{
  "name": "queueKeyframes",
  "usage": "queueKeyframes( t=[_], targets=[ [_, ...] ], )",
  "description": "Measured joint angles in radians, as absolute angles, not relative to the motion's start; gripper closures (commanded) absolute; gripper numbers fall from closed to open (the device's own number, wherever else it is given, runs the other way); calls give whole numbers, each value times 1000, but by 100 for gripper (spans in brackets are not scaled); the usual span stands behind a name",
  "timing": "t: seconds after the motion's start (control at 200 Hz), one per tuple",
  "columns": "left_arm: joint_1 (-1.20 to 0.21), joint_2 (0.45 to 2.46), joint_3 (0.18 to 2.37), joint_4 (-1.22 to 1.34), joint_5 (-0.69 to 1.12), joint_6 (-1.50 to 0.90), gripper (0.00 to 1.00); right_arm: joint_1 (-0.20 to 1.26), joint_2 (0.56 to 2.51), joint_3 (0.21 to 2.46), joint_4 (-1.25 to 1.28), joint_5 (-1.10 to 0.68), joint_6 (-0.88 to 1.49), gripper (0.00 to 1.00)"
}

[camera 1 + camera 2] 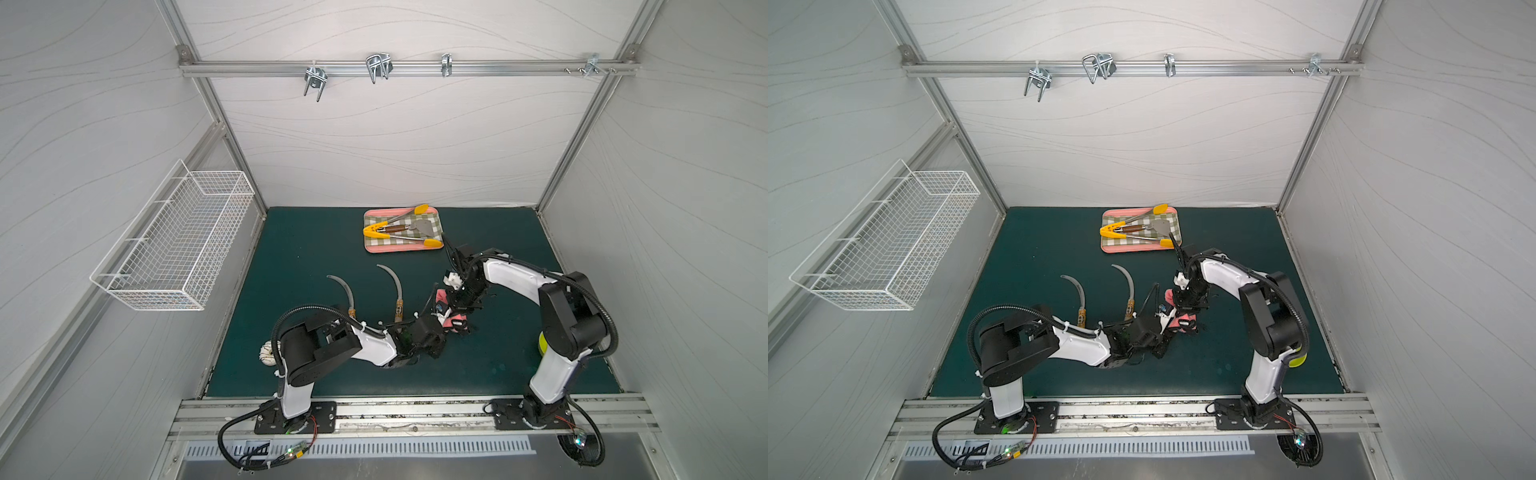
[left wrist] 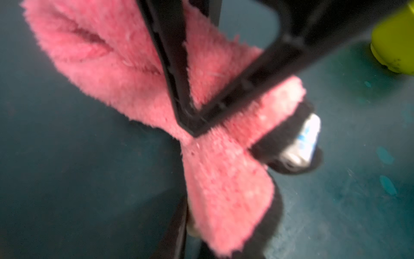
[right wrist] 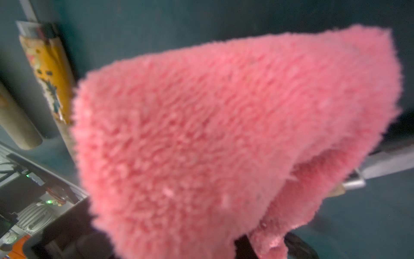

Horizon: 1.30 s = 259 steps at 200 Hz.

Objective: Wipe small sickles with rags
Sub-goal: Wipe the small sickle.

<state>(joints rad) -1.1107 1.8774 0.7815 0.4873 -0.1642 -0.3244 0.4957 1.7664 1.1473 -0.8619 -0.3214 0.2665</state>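
Note:
The pink fuzzy rag (image 1: pixel 455 323) hangs between the two grippers at mid-mat. My right gripper (image 1: pixel 457 309) is shut on the rag (image 2: pixel 125 74), and its black fingertips (image 2: pixel 193 130) pinch the pile. My left gripper (image 2: pixel 192 226) is shut under the rag on a pale wooden handle. That handle belongs to a small sickle whose ferrule and grey blade (image 3: pixel 380 166) stick out past the rag (image 3: pixel 201 134). Two more small sickles (image 1: pixel 345 291) (image 1: pixel 397 291) lie on the green mat to the left, blades pointing away. One has an orange label (image 3: pixel 49 74).
A pink-rimmed checked tray (image 1: pixel 399 248) with yellow-tipped tongs and a spatula sits at the back. A white wire basket (image 1: pixel 174 245) hangs on the left wall. A yellow-green object (image 2: pixel 394 38) stands by the right arm's base. Metal hooks (image 1: pixel 378 66) hang on the back rail.

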Motion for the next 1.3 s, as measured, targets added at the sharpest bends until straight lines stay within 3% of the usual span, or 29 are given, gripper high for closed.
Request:
queueKeyframes(
  t=[0.515, 0.845, 1.296],
  targets=[
    [-1116, 1884, 765, 530, -180, -321, 100, 375, 1830, 1172, -869, -448, 319, 84],
    [-1116, 1888, 765, 538, -184, -321, 100, 263, 1831, 1286, -935, -174, 268, 85],
    [-1116, 1890, 765, 542, -186, -322, 100, 432, 1816, 1293, -982, -53, 237, 85]
  ],
)
